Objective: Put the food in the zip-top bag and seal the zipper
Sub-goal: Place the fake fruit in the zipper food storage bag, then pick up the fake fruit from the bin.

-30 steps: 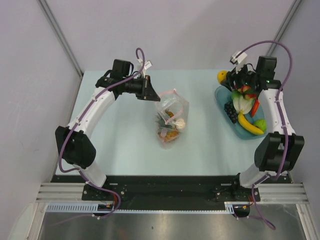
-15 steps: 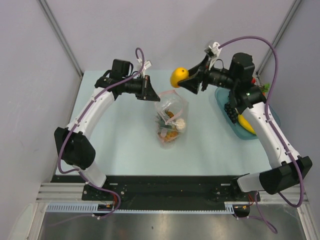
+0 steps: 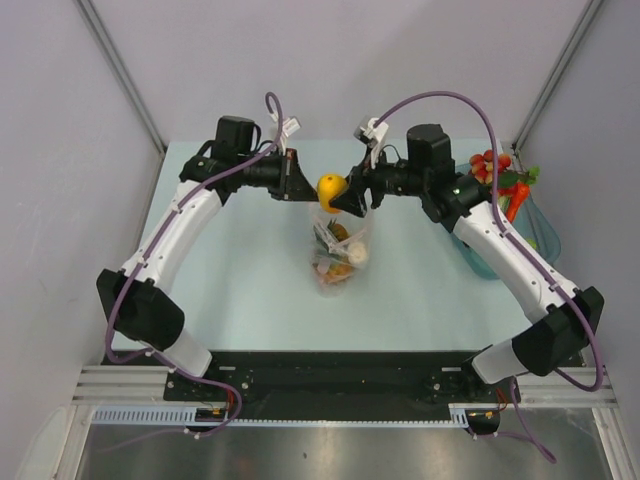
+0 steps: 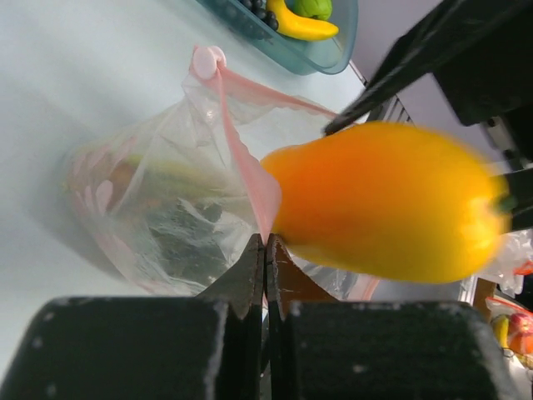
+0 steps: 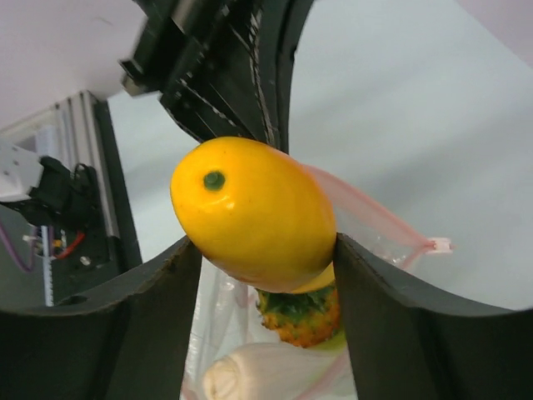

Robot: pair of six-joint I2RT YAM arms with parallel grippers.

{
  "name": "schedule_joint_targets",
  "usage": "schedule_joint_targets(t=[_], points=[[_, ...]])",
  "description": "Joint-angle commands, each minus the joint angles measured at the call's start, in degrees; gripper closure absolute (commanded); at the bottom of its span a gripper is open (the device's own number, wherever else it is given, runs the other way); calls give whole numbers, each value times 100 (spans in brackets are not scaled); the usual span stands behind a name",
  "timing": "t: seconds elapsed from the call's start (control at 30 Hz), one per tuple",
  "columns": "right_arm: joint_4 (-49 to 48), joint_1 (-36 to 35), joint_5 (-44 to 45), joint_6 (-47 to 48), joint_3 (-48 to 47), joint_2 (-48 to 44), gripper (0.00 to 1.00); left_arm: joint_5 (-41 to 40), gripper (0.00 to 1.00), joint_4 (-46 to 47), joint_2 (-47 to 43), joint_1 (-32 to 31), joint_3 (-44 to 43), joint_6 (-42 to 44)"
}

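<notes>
- The right end effector (image 3: 346, 198) pinches an orange fruit (image 3: 331, 190) between its two fingers (image 5: 163, 293), gripping it on both sides.
- The orange fruit hangs above the open mouth of the bag (image 3: 340, 246), just beside the left end effector (image 3: 296, 186).
- The left end effector has its fingers pressed together on the pink zipper strip (image 4: 243, 171), holding that edge of the bag up.
- The bag stands near the middle of the desk (image 3: 230, 280), a little toward the far edge, with several food pieces (image 5: 300, 315) already inside.
- A teal bowl (image 4: 329, 52) sits at the right edge of the desk, well apart from the bag, holding a banana (image 4: 303, 26), with strawberries (image 3: 488, 165) and a carrot (image 3: 515, 196) by it.
</notes>
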State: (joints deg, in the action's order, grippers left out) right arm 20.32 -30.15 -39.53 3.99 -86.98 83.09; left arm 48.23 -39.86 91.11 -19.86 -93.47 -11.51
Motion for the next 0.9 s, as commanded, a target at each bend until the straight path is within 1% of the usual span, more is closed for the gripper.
schedule_joint_targets(t=[0.0, 0.03, 0.07, 0.2, 0.27, 0.33, 0.37, 0.43, 0.47, 0.53, 0.57, 0.63, 0.67, 0.7, 0.8, 0.83, 0.87], points=[[315, -210, 560, 691, -12, -21, 20, 90, 100, 92, -331, -18, 13, 105], [298, -228, 630, 691, -21, -56, 10, 73, 100, 75, -331, -10, 13, 114], [271, -228, 683, 674, -21, -99, 8, 73, 100, 57, -348, -18, 13, 122], [306, -193, 788, 673, -73, -424, 3, 38, 100, 57, -375, -18, 48, 131], [385, 34, 929, 656, -126, -539, 0, 11, 100, 66, -419, -9, 74, 140], [543, 403, 895, 454, -153, -636, 0, 3, 100, 83, -427, -9, 84, 140], [648, 996, 668, 401, -170, -662, 0, -6, 100, 83, -419, -9, 101, 140], [1017, 1640, 499, 392, -161, -663, 0, -15, 100, 110, -401, -18, 84, 140], [1157, 2271, 394, 410, -153, -654, 0, -15, 100, 127, -392, -18, 92, 123], [1641, 2933, 236, 593, -109, -584, 2, 11, 100, 188, -392, -18, 153, 61], [1964, 3597, 192, 655, -65, -549, 4, 11, 100, 215, -392, -18, 189, 17], [2238, 4155, 139, 726, -12, -391, 9, 64, 100, 285, -401, -18, 302, -53], [2527, 4471, 95, 804, 5, -329, 11, 64, 100, 294, -427, -18, 347, -62], [2652, 4918, 77, 901, 49, -268, 14, 64, 100, 364, -436, -18, 391, -80], [2995, 5308, 602, 1603, 67, -13, 16, 55, 100, 417, -436, -18, 470, -71], [3048, 5309, 1126, 1866, 67, 110, 16, 64, 100, 417, -410, -18, 461, -71], [3162, 5300, 1375, 2373, 50, 215, 16, 64, 100, 417, -366, -18, 444, -62]])
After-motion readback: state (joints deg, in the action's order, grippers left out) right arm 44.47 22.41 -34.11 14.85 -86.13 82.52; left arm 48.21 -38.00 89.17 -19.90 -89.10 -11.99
